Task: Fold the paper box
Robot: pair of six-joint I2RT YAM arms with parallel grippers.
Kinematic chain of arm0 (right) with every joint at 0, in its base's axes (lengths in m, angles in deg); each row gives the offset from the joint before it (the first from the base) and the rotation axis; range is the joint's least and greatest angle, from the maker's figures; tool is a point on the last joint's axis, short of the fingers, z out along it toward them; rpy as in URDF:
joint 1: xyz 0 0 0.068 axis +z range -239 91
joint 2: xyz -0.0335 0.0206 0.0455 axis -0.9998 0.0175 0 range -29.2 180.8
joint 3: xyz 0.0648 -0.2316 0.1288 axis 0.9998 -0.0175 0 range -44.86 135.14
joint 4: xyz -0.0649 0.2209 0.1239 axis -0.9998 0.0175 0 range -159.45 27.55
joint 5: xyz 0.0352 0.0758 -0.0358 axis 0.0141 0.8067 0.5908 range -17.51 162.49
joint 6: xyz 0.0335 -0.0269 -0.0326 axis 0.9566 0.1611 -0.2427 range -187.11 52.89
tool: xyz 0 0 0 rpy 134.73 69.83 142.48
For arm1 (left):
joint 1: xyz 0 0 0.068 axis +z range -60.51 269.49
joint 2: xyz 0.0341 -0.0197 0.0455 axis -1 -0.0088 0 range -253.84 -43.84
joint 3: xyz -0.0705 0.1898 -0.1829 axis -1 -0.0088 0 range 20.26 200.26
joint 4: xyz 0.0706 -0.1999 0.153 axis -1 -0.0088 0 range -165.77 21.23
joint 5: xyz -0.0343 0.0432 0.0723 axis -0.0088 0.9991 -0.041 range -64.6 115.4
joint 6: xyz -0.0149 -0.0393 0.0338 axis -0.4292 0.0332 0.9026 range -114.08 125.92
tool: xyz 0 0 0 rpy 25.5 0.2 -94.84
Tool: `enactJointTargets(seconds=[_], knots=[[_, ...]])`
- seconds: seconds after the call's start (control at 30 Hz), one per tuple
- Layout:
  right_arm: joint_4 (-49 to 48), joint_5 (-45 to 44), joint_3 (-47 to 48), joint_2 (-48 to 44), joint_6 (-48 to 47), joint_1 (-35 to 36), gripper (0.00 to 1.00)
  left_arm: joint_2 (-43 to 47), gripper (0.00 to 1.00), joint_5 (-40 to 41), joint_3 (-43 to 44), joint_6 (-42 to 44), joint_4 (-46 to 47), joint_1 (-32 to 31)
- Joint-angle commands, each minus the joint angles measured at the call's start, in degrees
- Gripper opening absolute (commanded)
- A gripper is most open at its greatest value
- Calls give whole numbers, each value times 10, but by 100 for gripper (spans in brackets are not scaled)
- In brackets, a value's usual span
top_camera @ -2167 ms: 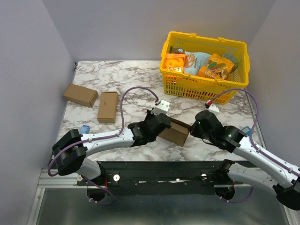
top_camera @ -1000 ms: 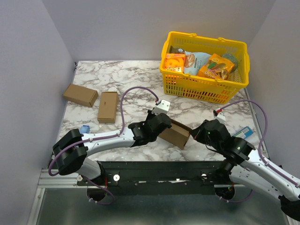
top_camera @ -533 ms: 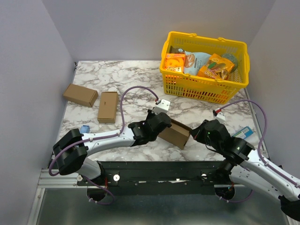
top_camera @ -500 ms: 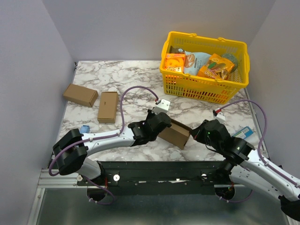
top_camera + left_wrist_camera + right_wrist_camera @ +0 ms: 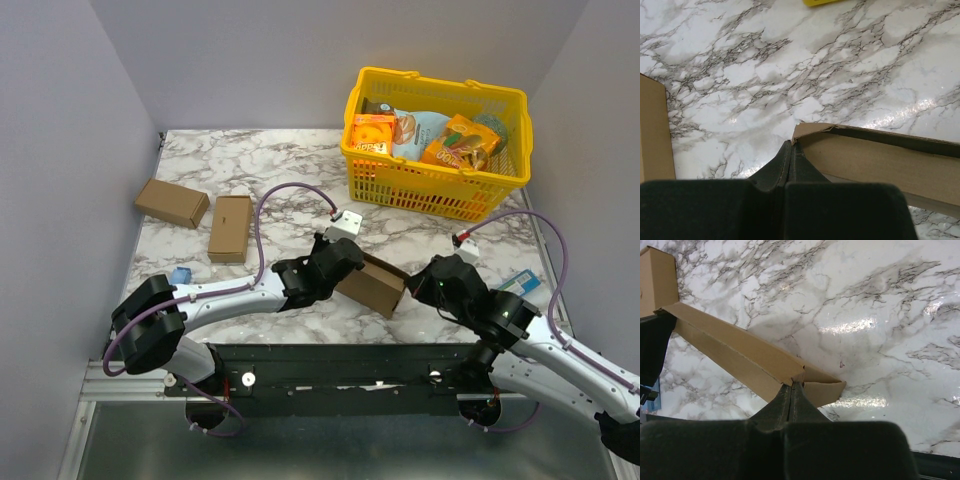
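The paper box [image 5: 375, 285] is a long brown cardboard shape held up above the marble table, between the two arms. My left gripper [image 5: 338, 262] is shut, its tips against the box's left corner. In the left wrist view the shut gripper [image 5: 791, 143] meets a bent cardboard corner of the paper box [image 5: 880, 165]. My right gripper [image 5: 414, 283] is shut at the box's right end. In the right wrist view that gripper [image 5: 791, 384] touches the paper box [image 5: 735, 347] where an end flap [image 5: 822, 387] folds out. The box's thin cardboard edge is pinched between each pair of fingers.
A yellow basket [image 5: 440, 195] full of packets stands at the back right. Two smaller brown boxes [image 5: 172, 203] [image 5: 230, 228] lie at the left. A small blue item [image 5: 180, 275] sits by the left arm, and another blue thing [image 5: 520, 281] lies near the right edge.
About two seconds ago the right arm drew back toward the near right, its gripper staying at the box's end. Over the last second nothing has visibly moved.
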Motion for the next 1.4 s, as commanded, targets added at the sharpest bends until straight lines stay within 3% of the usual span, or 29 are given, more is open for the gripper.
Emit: enactJointTargets(seconds=[0.0,0.17,0.47,0.57,0.7,0.73,1.07,1.23,1.37], knots=[[182,44,-29,8,5,15,0,-32,0,-92,-46,-18,-84,-1],[197,33,32,7,-14,16,5,-25,0,-99,-52,4,-78,-1],[157,52,65,6,-34,15,36,-23,0,-103,-55,33,-76,-3],[150,52,66,-8,-45,15,52,-25,0,-105,-55,35,-75,-3],[138,53,71,-26,-87,15,82,-26,0,-109,-55,38,-72,-3],[136,51,73,-27,-106,15,85,-26,0,-110,-56,38,-70,-3],[87,-2,132,71,-267,16,94,-30,0,-118,-54,40,-71,-3],[35,49,137,106,-390,19,95,-32,0,-119,-55,41,-73,-3],[37,48,146,134,-429,41,95,-36,0,-117,-50,38,-80,-3]])
